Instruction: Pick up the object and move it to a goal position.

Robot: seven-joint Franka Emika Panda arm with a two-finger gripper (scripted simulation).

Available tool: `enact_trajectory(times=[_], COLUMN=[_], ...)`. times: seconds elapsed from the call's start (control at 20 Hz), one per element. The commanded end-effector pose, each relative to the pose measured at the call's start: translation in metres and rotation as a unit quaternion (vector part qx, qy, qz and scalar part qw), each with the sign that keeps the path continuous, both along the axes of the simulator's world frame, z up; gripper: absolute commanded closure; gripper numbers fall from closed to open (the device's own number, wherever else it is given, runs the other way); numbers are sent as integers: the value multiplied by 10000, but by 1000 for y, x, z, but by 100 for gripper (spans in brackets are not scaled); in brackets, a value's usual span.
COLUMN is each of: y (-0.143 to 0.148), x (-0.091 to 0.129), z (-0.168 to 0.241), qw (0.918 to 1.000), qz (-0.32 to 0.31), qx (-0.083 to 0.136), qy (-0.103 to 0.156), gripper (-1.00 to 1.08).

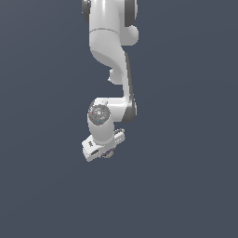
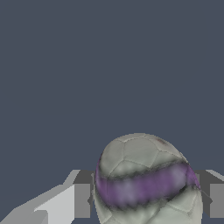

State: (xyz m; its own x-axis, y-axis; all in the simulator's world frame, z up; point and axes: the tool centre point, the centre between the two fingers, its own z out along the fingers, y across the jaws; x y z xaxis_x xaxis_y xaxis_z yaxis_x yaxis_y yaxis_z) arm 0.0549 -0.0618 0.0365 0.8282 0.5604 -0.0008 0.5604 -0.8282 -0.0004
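Observation:
The object [image 2: 144,175], a whitish-grey ball with a purple stripe, fills the space between my gripper's [image 2: 148,202] two fingers in the wrist view. A grey finger [image 2: 82,200] presses against one side of it, and the other finger [image 2: 216,200] sits against the opposite side. In the exterior view the white gripper [image 1: 105,149] hangs tilted under the arm. Only a small purplish bit of the object [image 1: 108,154] peeks out beneath the hand. The gripper is shut on the ball.
Only a plain dark blue-grey surface [image 1: 186,186] lies around the arm. The white arm [image 1: 109,46] reaches down from the top of the exterior view.

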Motion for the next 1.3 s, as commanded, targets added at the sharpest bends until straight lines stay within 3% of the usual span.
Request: enact_trajectory(times=[0.0,0.7,1.25], y=[0,8,53], x=[0,-5,-34], z=[0,9,60], qw=[10000,10000,10000], qz=[2,2,3], qx=[0,0,-6], qy=[-4,-4,-2], gripper=[108,108,108])
